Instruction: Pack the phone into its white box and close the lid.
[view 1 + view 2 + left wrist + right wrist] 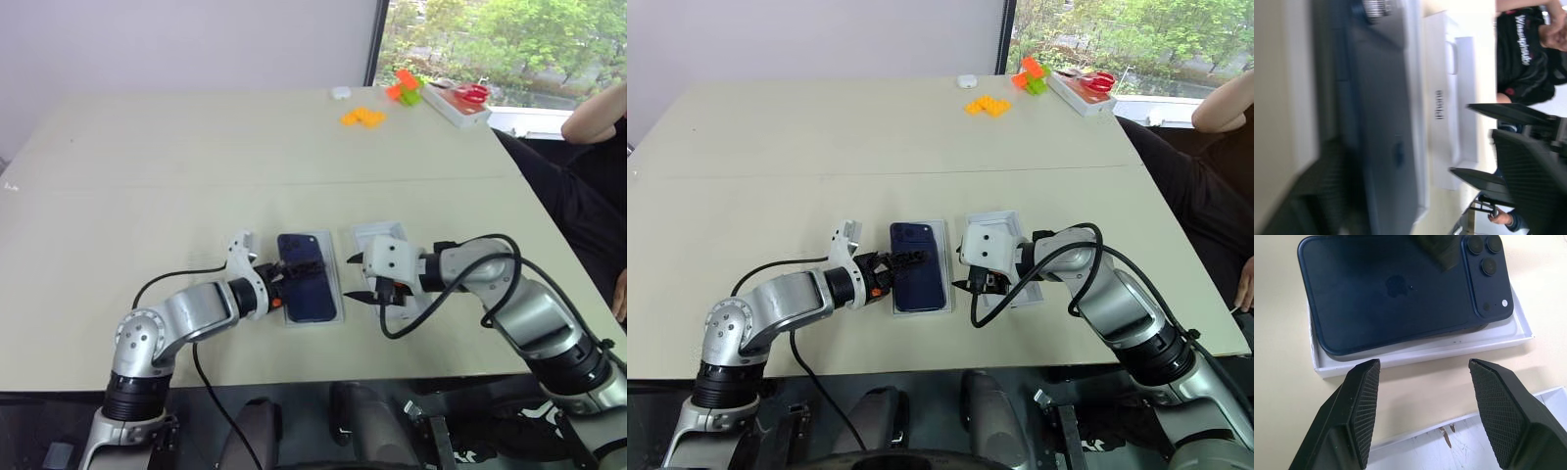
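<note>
The dark navy phone (1396,289) lies back up on the shallow white box (1425,350), slightly askew across its rim, near the table's front edge. My left gripper (294,271) reaches in from the left, open, with one finger (1435,252) over the phone's top face. My right gripper (1422,396) is just to the right of the box, open and empty, hovering over the bare table between the box and the lid (377,235). The lid (1440,107) lies beside the box on the right and shows grey lettering on its side.
At the far right of the table lie orange blocks (362,117), green and orange pieces (404,88), a small white object (340,93) and a white tray with red scissors (460,98). A person's arm (598,117) shows at the right edge.
</note>
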{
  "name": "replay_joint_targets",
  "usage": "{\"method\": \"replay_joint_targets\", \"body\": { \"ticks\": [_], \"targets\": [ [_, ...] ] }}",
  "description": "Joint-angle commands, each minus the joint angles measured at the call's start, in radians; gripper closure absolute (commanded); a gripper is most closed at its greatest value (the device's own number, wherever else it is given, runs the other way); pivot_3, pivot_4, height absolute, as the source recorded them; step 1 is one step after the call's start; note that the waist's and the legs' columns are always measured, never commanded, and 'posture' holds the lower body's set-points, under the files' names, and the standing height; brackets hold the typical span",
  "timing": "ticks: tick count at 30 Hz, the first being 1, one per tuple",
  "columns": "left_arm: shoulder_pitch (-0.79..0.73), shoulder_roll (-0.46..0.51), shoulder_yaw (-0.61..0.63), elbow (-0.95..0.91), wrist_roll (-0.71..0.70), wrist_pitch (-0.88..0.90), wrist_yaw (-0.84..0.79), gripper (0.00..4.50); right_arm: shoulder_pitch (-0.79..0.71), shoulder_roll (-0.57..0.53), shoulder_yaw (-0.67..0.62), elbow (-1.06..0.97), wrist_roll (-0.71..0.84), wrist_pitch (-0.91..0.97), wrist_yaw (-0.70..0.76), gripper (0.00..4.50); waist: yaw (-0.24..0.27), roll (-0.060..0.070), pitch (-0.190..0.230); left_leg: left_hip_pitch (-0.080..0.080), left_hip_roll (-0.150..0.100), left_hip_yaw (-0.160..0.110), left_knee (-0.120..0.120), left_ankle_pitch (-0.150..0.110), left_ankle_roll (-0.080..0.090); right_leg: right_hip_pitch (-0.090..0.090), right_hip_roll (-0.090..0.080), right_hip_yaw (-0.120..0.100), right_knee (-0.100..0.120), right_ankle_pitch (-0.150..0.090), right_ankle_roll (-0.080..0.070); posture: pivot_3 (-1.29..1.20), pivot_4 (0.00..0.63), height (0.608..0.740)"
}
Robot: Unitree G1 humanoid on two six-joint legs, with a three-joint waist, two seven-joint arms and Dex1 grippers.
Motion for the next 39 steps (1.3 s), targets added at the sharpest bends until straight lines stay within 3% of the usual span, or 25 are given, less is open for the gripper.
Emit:
{"method": "replay_joint_targets", "body": {
  "ticks": [1, 11, 17, 23, 26, 29, 33, 36, 39],
  "targets": [
    [0.002, 0.061, 0.026, -0.062, -0.007, 0.02, -0.047, 0.04, -0.015, -0.004, -0.009, -0.016, -0.003, -0.014, -0.001, 1.46, -0.001, 0.0, 0.0, 0.0, 0.0, 0.0, 0.0, 0.0, 0.0, 0.0, 0.0, 0.0, 0.0, 0.0, 0.0, 0.0, 0.15, 0.739],
    [0.035, 0.385, 0.059, -0.166, -0.007, 0.059, -0.322, 0.04, -0.034, 0.01, 0.003, 0.022, -0.009, -0.043, 0.003, 1.46, 0.0, 0.0, 0.0, 0.0, 0.0, 0.0, 0.0, 0.0, 0.0, 0.0, 0.0, -0.001, -0.001, -0.001, 0.001, 0.0, 0.15, 0.739],
    [0.098, 0.588, 0.24, -0.127, 0.015, 0.029, -0.4, 0.04, -0.04, 0.018, 0.006, 0.037, -0.01, -0.056, 0.002, 1.46, -0.002, 0.0, 0.001, -0.001, 0.001, 0.0, -0.001, 0.0, 0.0, -0.002, 0.0, 0.0, -0.001, -0.002, 0.002, 0.0, 0.15, 0.739],
    [0.185, 0.613, 0.368, -0.101, 0.351, -0.053, -0.529, 0.04, -0.043, 0.036, -0.002, 0.045, -0.008, -0.045, -0.012, 1.46, -0.003, 0.0, 0.002, -0.001, 0.001, 0.001, -0.001, 0.0, 0.0, -0.003, 0.0, -0.001, -0.001, -0.002, 0.002, 0.0, 0.15, 0.739],
    [0.268, 0.66, 0.317, -0.179, 0.629, -0.09, -0.668, 0.04, -0.042, 0.042, -0.007, 0.051, -0.012, -0.047, -0.025, 1.46, -0.003, 0.001, 0.002, -0.003, 0.001, 0.002, -0.001, 0.0, 0.0, -0.005, 0.0, 0.0, -0.001, -0.002, 0.002, 0.0, 0.15, 0.739],
    [0.33, 0.644, 0.28, -0.23, 0.783, -0.136, -0.763, 0.87, -0.041, 0.047, -0.011, 0.056, -0.008, -0.032, -0.036, 2.38, -0.003, 0.001, 0.002, -0.004, 0.001, 0.004, -0.002, 0.0, 0.0, -0.007, -0.001, 0.002, -0.001, -0.002, 0.002, 0.0, 0.15, 0.739],
    [0.36, 0.648, 0.197, -0.277, 0.964, -0.155, -0.844, 2.85, -0.046, 0.046, -0.008, 0.064, -0.022, -0.014, -0.054, 4.39, -0.001, 0.0, 0.003, -0.005, 0.001, 0.003, -0.002, 0.0, 0.0, -0.008, -0.001, 0.001, -0.001, -0.002, 0.002, 0.0, 0.15, 0.739],
    [0.332, 0.618, 0.142, -0.305, 1.025, -0.153, -0.881, 4.43, -0.045, 0.041, 0.001, 0.057, -0.034, -0.016, -0.056, 4.5, -0.003, 0.0, 0.003, -0.005, 0.001, 0.004, -0.002, 0.0, 0.0, -0.009, 0.0, 0.002, -0.001, -0.002, 0.002, 0.0, 0.15, 0.739],
    [0.26, 0.584, 0.06, -0.311, 1.077, -0.105, -0.881, 4.48, -0.047, 0.043, 0.012, 0.055, -0.06, -0.016, -0.072, 4.5, -0.003, 0.0, 0.003, -0.006, 0.002, 0.003, -0.002, 0.0, 0.0, -0.009, 0.0, 0.001, -0.001, -0.002, 0.002, 0.0, 0.15, 0.739]
  ]
}}
